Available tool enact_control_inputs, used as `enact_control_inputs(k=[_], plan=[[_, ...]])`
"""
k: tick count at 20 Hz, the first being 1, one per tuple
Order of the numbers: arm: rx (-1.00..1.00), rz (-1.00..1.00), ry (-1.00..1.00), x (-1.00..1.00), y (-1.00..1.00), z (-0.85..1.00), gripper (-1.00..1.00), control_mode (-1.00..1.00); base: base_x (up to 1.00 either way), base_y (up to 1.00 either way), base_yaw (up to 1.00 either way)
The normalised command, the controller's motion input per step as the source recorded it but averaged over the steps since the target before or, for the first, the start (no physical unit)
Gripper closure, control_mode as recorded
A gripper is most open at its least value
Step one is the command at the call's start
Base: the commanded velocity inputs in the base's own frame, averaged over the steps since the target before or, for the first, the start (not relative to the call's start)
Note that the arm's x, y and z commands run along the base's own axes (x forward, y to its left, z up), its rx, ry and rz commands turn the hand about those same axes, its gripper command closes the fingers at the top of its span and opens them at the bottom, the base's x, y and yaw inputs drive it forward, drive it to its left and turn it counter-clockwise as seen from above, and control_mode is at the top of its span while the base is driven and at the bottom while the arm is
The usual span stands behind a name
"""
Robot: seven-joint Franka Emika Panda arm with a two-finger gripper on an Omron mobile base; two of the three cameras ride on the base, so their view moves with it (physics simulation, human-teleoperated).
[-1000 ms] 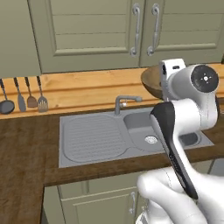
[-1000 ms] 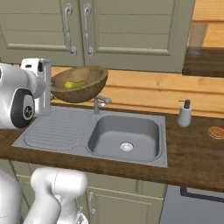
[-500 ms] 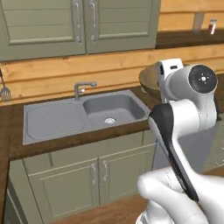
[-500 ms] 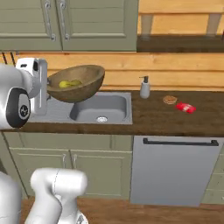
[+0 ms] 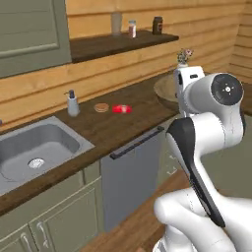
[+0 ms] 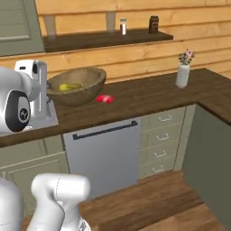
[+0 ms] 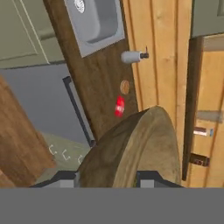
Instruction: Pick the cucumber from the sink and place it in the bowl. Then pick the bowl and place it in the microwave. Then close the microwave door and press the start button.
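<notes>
Gripper (image 7: 107, 177) clamps the bowl (image 6: 76, 85) at its rim, left of frame; cucumber (image 6: 71, 86) lies inside.

- I find no legible text, brand, number or sign anywhere in my three views.
- The containers on the shelf (image 6: 103, 39) carry label bands, but these are too small and blurred for me to read.
- The small red item (image 6: 104, 99) on the counter (image 6: 149, 94) shows no readable marking.
- The soap dispenser (image 5: 73, 104) bears no print that I can make out.
</notes>
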Motion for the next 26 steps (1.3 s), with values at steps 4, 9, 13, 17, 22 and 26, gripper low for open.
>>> enact_control_inputs(k=[4,9,13,17,22,26], plan=[[0.00,0.00,0.00,0.00,0.00,0.00,1.00,1.00,0.00,-0.67,-0.74],[0.00,0.00,0.00,0.00,0.00,0.00,1.00,1.00,0.00,-0.63,-0.76],[0.00,0.00,0.00,0.00,0.00,0.00,1.00,1.00,0.00,-0.61,-0.76],[0.00,0.00,0.00,0.00,0.00,0.00,1.00,1.00,0.00,-0.58,-0.77],[0.00,0.00,0.00,0.00,0.00,0.00,1.00,1.00,0.00,-0.58,-0.77],[0.00,0.00,0.00,0.00,0.00,0.00,1.00,1.00,0.00,-0.55,-0.74]])
